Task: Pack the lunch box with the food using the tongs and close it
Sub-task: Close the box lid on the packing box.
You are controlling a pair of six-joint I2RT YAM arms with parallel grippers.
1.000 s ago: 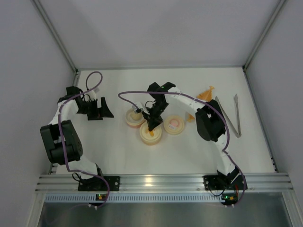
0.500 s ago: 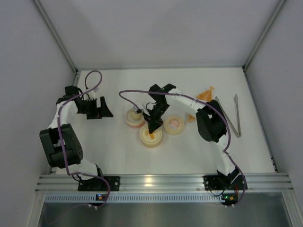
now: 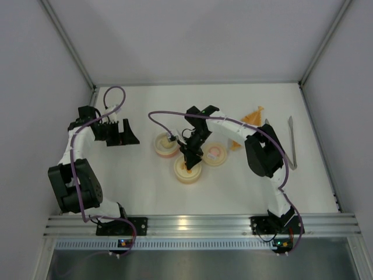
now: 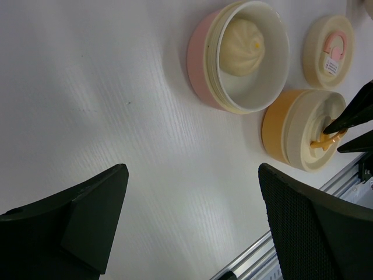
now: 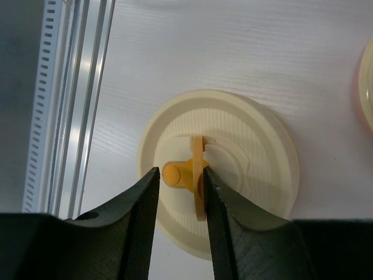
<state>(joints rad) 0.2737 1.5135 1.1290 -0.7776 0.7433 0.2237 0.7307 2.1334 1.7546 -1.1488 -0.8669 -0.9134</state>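
Observation:
The lunch box is in round parts. An orange container (image 3: 187, 170) carries a cream lid (image 5: 256, 140) whose yellow-orange tab handle (image 5: 189, 175) stands upright. My right gripper (image 5: 180, 198) hovers over it, jaws parted round the tab: one finger touches the tab, the other stands off it. A pink container (image 4: 201, 64) holds the pale bun (image 4: 242, 38), a piece of the food. A second lid (image 3: 215, 154) with a pink handle lies to the right. The silver tongs (image 3: 293, 143) lie at the far right. My left gripper (image 4: 192, 221) is wide open over bare table.
An orange leaf-shaped dish (image 3: 252, 116) lies at the back right, beside the tongs. The aluminium rail (image 3: 192, 223) runs along the near edge. Grey walls enclose the table on three sides.
My right gripper's jaws have parted from the tab handle, which they pinched a second ago. The left arm has shifted slightly towards the front, its gripper still open.

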